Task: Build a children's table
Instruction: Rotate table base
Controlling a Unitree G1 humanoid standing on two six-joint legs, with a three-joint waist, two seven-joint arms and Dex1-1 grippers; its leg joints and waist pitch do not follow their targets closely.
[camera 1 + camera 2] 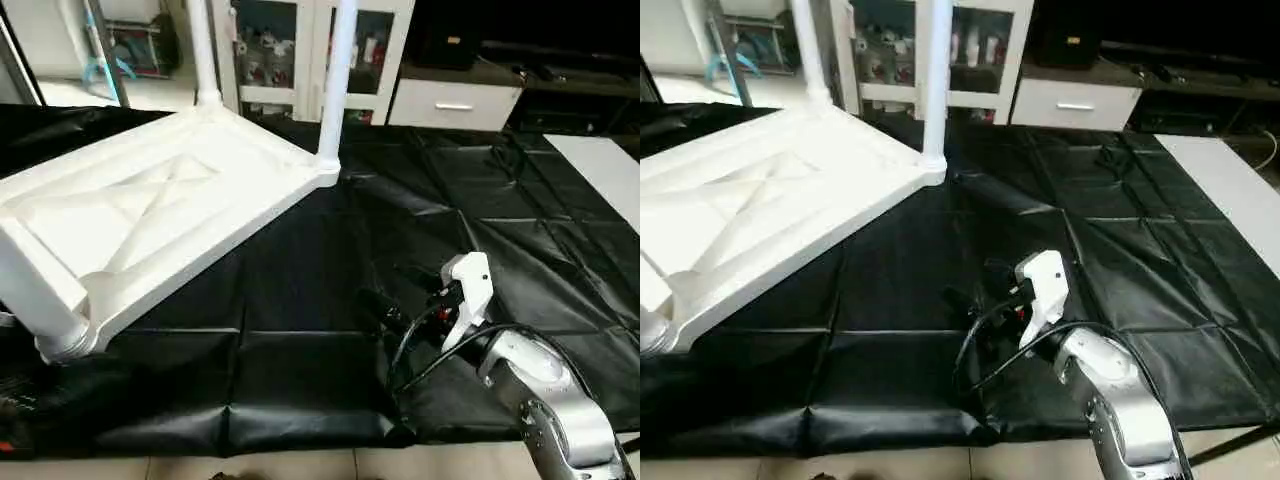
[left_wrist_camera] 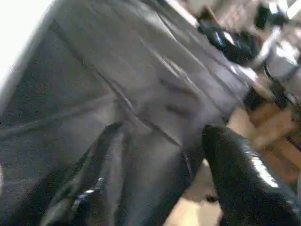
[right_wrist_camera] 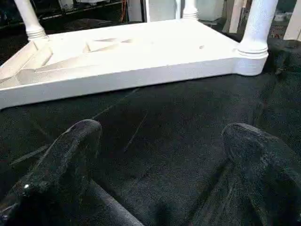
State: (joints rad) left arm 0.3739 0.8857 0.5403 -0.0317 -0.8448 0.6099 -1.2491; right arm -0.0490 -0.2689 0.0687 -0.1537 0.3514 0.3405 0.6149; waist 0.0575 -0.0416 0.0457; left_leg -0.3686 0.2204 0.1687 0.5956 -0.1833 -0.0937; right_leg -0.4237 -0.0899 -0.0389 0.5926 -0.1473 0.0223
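Progress: children's table (image 1: pixel 150 215) lies upside down on the black cloth work table (image 1: pixel 420 250), ribbed underside up. I count legs standing in sockets: far leg (image 1: pixel 203 50), far-right leg (image 1: pixel 336 80), near-left leg (image 1: pixel 35 300). Fourth corner is cut off by the frame edge, can't tell.
Left to do: judging from this, confirm the fourth leg, check all are seated, then flip the table onto its feet.
Table position: on the left half of the cloth, well apart from my right gripper (image 3: pixel 160 155), whose wrist view looks across at its long side rim.
Right jaws: spread wide, nothing between the fingers (image 3: pixel 70 146), bare cloth only.
Left jaws: my left gripper (image 2: pixel 160 183) has fingers parted with cloth seen between them, nothing held.
Materials: table is smooth matte white plastic, rectangular, raised rim, X ribs in a recessed panel, rounded corner lobes with ringed collars. Legs are round tapered tubes.
Cloth: black, slightly glossy, creased in a square fold grid.
Fingers: black, rounded pads.
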